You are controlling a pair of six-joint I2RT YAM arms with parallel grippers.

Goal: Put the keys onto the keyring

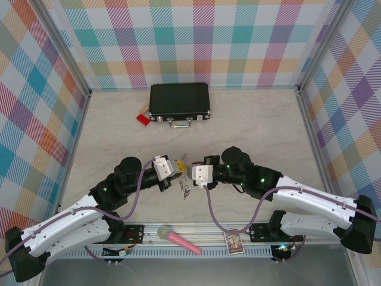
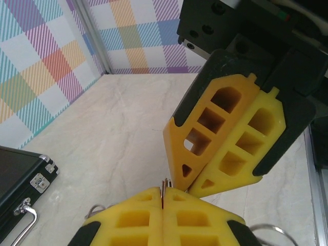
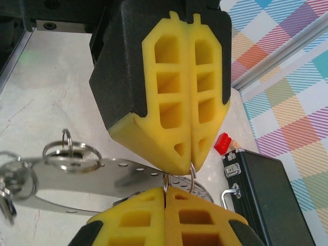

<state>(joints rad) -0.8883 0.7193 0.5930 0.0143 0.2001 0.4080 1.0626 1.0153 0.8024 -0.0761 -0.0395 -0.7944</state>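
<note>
From above: bending both arms inward from the near edge, elbows pushed outward, wrists turning to face each other over the middle of the table [image 1: 256, 131]; bringing the left gripper [image 1: 177, 167] and the right gripper [image 1: 190, 172] tip to tip, with the keyring [image 1: 185, 159] running between them and the keys [image 1: 186, 190] bunched at its near end; leaving the black case [image 1: 179, 101] well apart at the far side. From the left wrist: pressing its own yellow fingers [image 2: 133, 218] flat together at the bottom edge, nipping a thin metal edge that pokes up from the seam; meeting the right gripper [image 2: 188, 185] slanting down from the upper right, jaws closed, tips just touching; showing bits of wire ring at either side and the case's corner [image 2: 20, 174] low on the left. From the right wrist: squeezing its own fingers [image 3: 138, 220] shut on a small wire loop at the rim of the keyring [image 3: 77, 179], a flat grey band stretching off to the left; facing the left gripper [image 3: 190, 164] pointing straight down, fingers pressed together with another small loop caught at the tips; hanging at the far left, blurred, the keys [image 3: 7, 192].
</note>
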